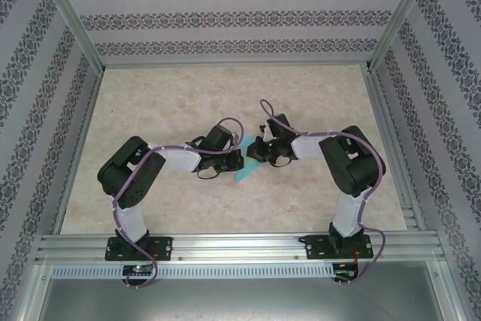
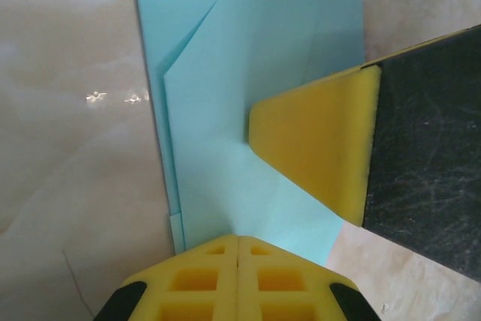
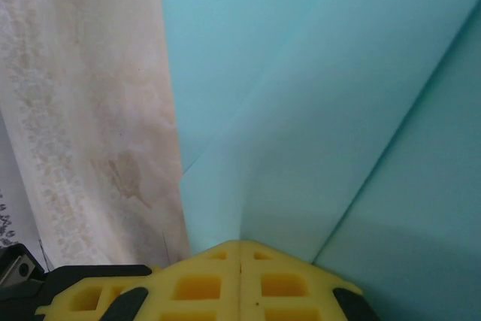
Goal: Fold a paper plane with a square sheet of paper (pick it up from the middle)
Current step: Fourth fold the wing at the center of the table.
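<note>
**Top view.** We see the left arm (image 1: 161, 159) and the right arm (image 1: 334, 152) bent inward, so that their wrists meet near the middle of the marbled table (image 1: 165, 103). A turquoise sheet of paper (image 1: 244, 174) lies on the table between them, largely covered by the wrists.

**Right wrist view.** The right hand (image 3: 240, 244) has its two yellow fingers pressed together with no gap. The tips sit against the sheet, at the point where two creases converge. The sheet is folded into overlapping layers, and its left edge runs beside bare table.

**Left wrist view.** The left hand (image 2: 238, 240) is likewise closed tight, with its tips on the near edge of the sheet. Here the sheet lies flat, with a slanted flap overlapping a lower layer along the left side. One yellow pad (image 2: 316, 148) of the right hand enters from the right and rests on the paper, near the left fingertips but apart from them.

We cannot tell whether either hand pinches a layer of paper between its fingers.
</note>
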`<action>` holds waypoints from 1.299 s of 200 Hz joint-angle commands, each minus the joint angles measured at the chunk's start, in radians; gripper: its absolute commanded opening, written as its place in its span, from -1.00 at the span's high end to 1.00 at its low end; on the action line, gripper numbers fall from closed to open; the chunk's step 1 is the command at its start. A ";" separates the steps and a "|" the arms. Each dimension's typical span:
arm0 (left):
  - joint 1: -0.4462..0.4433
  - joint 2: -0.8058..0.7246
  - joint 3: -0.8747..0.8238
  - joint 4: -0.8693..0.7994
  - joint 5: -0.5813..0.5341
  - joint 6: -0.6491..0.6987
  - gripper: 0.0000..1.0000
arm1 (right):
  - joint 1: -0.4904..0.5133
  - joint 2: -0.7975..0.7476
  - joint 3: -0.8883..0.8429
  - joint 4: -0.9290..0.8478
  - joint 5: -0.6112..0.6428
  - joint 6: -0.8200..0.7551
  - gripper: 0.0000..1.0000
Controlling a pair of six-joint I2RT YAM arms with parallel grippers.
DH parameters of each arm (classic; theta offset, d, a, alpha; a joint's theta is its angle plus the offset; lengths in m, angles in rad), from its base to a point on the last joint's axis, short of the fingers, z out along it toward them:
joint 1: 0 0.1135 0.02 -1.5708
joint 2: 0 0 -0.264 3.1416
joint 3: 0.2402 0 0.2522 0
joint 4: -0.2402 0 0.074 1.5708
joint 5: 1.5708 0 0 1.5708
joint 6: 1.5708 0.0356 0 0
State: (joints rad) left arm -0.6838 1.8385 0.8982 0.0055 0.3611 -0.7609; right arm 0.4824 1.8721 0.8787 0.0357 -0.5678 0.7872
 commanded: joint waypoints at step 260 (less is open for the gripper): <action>-0.039 -0.087 -0.120 -0.070 0.083 -0.028 0.57 | 0.018 0.076 0.013 -0.152 0.143 -0.067 1.00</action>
State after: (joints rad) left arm -0.7101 1.7451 0.8009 -0.0200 0.4660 -0.7765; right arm 0.4892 1.8786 0.9054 -0.0185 -0.5434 0.7525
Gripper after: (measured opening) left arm 0.214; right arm 0.049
